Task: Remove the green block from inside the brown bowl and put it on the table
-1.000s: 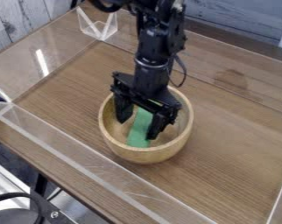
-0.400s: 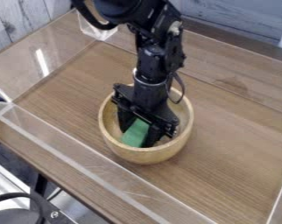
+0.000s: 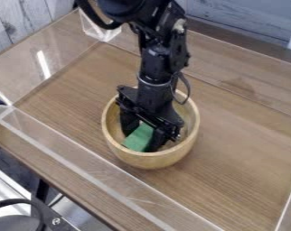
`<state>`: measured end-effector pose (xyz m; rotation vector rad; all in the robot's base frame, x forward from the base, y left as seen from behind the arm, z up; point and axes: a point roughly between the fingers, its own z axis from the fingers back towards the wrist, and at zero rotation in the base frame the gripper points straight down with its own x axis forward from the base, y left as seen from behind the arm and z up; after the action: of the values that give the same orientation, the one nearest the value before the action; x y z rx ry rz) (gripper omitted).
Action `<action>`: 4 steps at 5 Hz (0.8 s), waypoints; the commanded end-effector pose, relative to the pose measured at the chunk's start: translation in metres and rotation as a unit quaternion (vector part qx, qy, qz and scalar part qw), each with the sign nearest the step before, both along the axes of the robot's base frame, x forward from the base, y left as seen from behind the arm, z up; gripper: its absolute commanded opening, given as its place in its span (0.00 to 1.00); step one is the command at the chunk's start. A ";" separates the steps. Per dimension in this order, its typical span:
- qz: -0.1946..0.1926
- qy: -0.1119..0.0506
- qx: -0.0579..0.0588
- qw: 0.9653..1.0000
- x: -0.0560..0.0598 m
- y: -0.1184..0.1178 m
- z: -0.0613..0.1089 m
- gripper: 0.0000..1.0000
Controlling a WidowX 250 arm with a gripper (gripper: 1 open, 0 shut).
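Camera view from the near corner, and the pincer (image 3: pixel 149 123) has sunk a little deeper into the brown bowl (image 3: pixel 132 152) since a second ago: back then its black fingers were already inside the rim, now they reach further down, one on either side of the green block (image 3: pixel 139 138). The jaws stand wide apart, nothing clamped yet, and over the last fraction of a second hardly anything has shifted. I'd say the descent is about done and the closing squeeze comes next; the block hasn't left the bowl, so the lift and the set-down on the table (image 3: pixel 239 108) all remain. As for the stuff itself: the bowl is pale tan wood, round, thick-walled, smooth inside. The block is a flat bright green bar, plain and matte, lying tilted against the bowl's near-left inner wall, its far end hidden behind the fingers. Brown wood grain on the table, and a clear acrylic wall (image 3: pixel 63 167) edging it, catching glare.
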<state>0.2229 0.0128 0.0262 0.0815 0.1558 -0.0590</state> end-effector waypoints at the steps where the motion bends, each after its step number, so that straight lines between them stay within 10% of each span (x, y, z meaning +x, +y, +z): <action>1: 0.003 -0.013 0.003 1.000 0.004 -0.001 -0.001 0.00; 4: 0.014 -0.022 0.002 1.000 0.003 -0.001 0.014 0.00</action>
<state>0.2199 0.0109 0.0295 0.0857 0.1570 -0.0335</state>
